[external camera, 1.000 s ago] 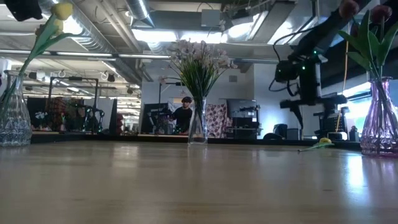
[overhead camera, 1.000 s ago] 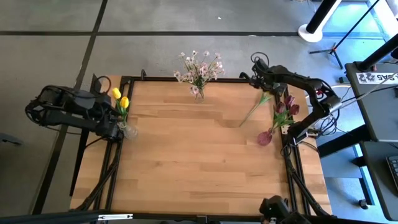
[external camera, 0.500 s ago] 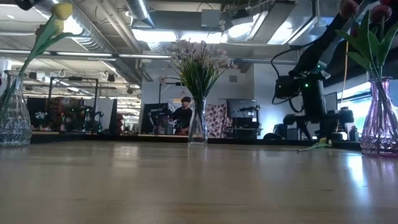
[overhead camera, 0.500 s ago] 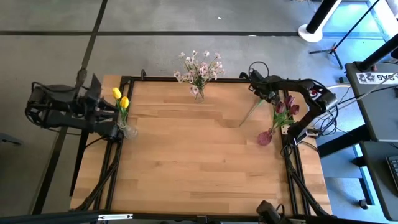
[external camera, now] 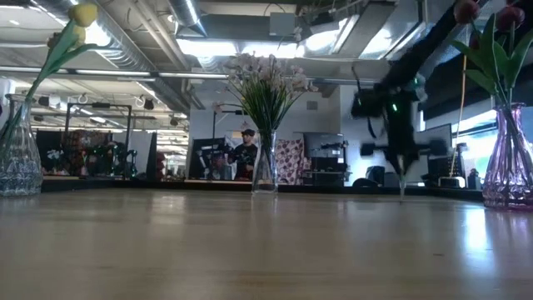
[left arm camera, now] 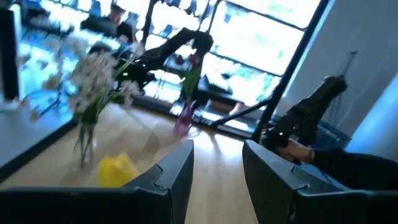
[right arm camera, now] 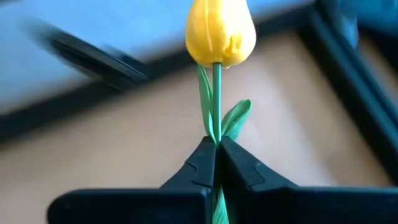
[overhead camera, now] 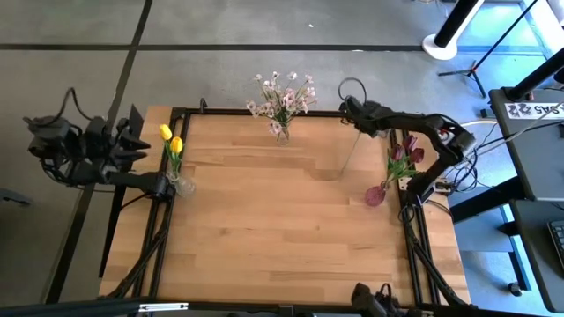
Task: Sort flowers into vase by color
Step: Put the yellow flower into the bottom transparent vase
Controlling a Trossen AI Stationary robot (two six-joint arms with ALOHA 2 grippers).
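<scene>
My right gripper (overhead camera: pixel 358 121) is over the table's far right part, shut on a yellow tulip (right arm camera: pixel 219 31). The tulip's green stem (overhead camera: pixel 346 158) trails from it toward the table's middle. A clear vase (overhead camera: pixel 183 187) with two yellow tulips (overhead camera: pixel 171 139) stands at the left edge. A vase of pale blossoms (overhead camera: pixel 282 101) stands at the far middle. A pink vase (overhead camera: pixel 376 195) with maroon tulips (overhead camera: pixel 405 151) is at the right edge. My left gripper (left arm camera: pixel 217 168) is open, left of the table near the clear vase. My right gripper pinches the tulip's green stem (right arm camera: pixel 216 127) between its two fingertips (right arm camera: pixel 202 163), a short way below the yellow head and at the leaves. The head stands past the fingertips. In the low view the rest of the stem (external camera: pixel 402 185) hangs below the gripper, its lower end close to the tabletop.
The wooden tabletop (overhead camera: pixel 264 229) has a black frame around it. Cables run along the right edge by the right arm's base (overhead camera: pixel 423 189). In the low view a person (external camera: pixel 246 154) sits in the room beyond the far edge.
My right gripper has come down on the lying yellow tulip and shut on its stem. It has moved a little toward the table's left and raised the flower end off the table, so the stem now hangs. My left arm has drawn back from the clear vase, away from the table's left edge.
</scene>
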